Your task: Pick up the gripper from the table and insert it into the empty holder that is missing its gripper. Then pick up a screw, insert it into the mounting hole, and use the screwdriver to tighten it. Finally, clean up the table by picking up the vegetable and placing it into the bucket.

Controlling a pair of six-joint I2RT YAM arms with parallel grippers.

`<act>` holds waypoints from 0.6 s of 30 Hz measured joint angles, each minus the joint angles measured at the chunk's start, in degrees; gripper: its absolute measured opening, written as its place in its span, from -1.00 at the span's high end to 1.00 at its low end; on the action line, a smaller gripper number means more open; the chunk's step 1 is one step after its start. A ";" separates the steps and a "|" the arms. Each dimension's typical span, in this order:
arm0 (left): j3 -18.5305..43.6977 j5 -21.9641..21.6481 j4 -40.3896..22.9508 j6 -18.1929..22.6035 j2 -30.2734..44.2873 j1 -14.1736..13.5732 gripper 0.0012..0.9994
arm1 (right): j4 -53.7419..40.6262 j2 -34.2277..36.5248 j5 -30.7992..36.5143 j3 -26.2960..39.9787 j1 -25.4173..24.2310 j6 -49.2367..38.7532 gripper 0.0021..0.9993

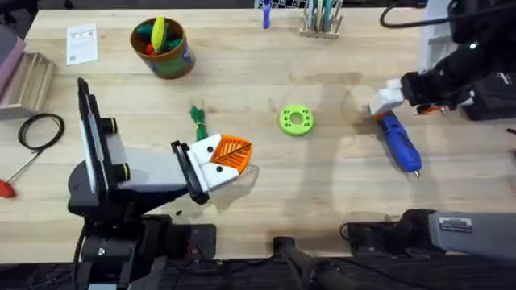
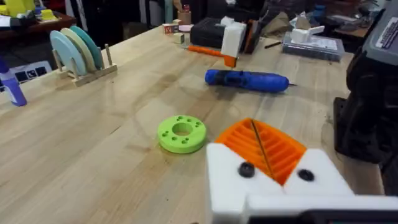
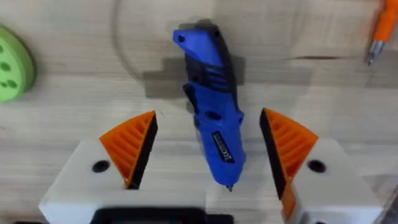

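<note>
Right tool (image 3: 208,155) hovering wide open, straddling screwdriver (image 3: 211,124) lying on tabletop (image 1: 339,185) at right, not gripping yet. Left tool (image 1: 222,161) closed, empty. Judging tightening pending; vegetable (image 1: 198,121) lying near left tool; bucket (image 1: 164,48) far left.

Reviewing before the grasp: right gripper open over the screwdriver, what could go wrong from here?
1. The right gripper straddles the screwdriver near its rear end, so an off-centre grip may let the heavy body tilt.
2. The screwdriver lies skewed between the pads; closing might roll it.
3. The left gripper is shut, pads together; the vegetable lies close beside it and could get nudged.
</note>
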 joint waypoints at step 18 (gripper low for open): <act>0.00 0.02 0.00 0.00 0.00 0.00 0.99 | 9.96 6.20 2.12 -6.31 -1.37 -7.01 -0.94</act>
